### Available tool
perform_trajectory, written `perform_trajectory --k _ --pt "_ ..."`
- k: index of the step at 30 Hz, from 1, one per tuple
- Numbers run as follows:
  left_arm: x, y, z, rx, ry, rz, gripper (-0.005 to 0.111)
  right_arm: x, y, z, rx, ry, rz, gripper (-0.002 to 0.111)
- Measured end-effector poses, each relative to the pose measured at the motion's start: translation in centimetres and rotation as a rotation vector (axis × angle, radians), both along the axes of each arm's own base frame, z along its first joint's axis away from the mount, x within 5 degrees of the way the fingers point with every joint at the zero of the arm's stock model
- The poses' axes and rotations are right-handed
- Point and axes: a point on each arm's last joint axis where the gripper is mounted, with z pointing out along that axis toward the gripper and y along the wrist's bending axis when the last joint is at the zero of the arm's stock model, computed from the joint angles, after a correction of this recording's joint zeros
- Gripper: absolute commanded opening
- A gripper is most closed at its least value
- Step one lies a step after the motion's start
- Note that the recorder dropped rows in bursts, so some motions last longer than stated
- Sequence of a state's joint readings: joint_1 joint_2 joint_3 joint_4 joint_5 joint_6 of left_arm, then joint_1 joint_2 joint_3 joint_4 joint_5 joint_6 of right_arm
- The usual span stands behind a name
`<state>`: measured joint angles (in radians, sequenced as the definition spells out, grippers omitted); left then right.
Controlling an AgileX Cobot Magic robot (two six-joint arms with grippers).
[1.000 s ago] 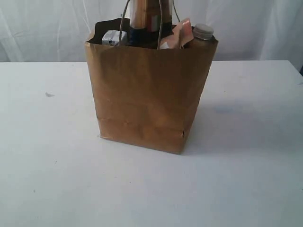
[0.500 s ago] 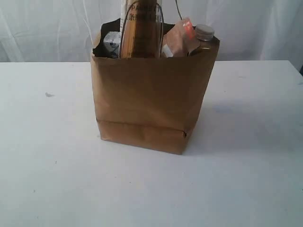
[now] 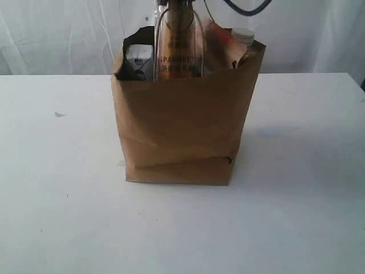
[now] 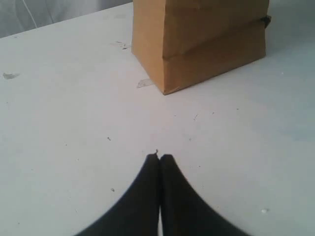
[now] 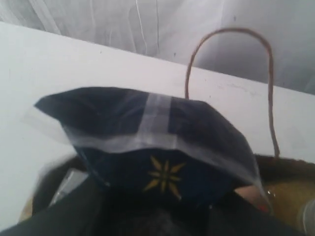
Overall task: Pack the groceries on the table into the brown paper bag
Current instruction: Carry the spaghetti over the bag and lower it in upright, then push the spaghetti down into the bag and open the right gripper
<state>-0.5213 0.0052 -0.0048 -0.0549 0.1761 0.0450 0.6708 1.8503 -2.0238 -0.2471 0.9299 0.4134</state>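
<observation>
The brown paper bag [image 3: 182, 125] stands upright in the middle of the table [image 3: 63, 217]. Out of its open top stick a small white-blue carton [image 3: 138, 61], the spaghetti pack [image 3: 178, 48], a brown pouch [image 3: 219, 48] and a white-capped bottle [image 3: 244, 37]. In the right wrist view my right gripper [image 5: 162, 209] is shut on the dark-blue spaghetti pack [image 5: 162, 147] from above, over the bag's mouth, with one loop handle [image 5: 229, 30] behind it. My left gripper [image 4: 159, 157] is shut on nothing, low over the table a short way from a corner of the bag [image 4: 206, 44].
A tiny white bit [image 3: 59, 114] lies on the table left of the bag. White curtains [image 3: 57, 34] hang behind the table's far edge. A dark cable [image 3: 245, 8] loops above the bag at the upper right.
The spaghetti pack has turned and gone lower into the bag. The bag has swung round so its front faces the camera squarely. The left gripper stays shut.
</observation>
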Motion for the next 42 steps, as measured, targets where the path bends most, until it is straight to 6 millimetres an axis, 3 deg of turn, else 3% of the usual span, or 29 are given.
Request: perform_trajectory --k 7,18,21,25,27,42 --pt "0.0 0.0 0.0 0.0 0.0 0.0 0.0 -0.3 1.2 -1.1 -0.034 0.032 0.02 0.0" --pt "0.0 0.0 0.0 0.0 0.0 0.0 0.0 -0.8 1.1 -1.6 -0.114 0.077 0.036 0.002" --pt "0.0 0.0 0.0 0.0 0.0 0.0 0.0 -0.9 1.3 -1.7 -0.138 0.073 0.082 0.017" --pt "0.0 0.0 0.0 0.0 0.0 0.0 0.0 -1.4 1.8 -1.7 -0.162 0.069 0.139 0.061" --pt "0.0 0.0 0.0 0.0 0.0 0.0 0.0 -1.6 1.9 -1.8 -0.179 0.073 0.153 0.073" --pt "0.0 0.0 0.0 0.0 0.0 0.0 0.0 -2.8 1.3 -0.3 -0.185 0.066 0.165 0.07"
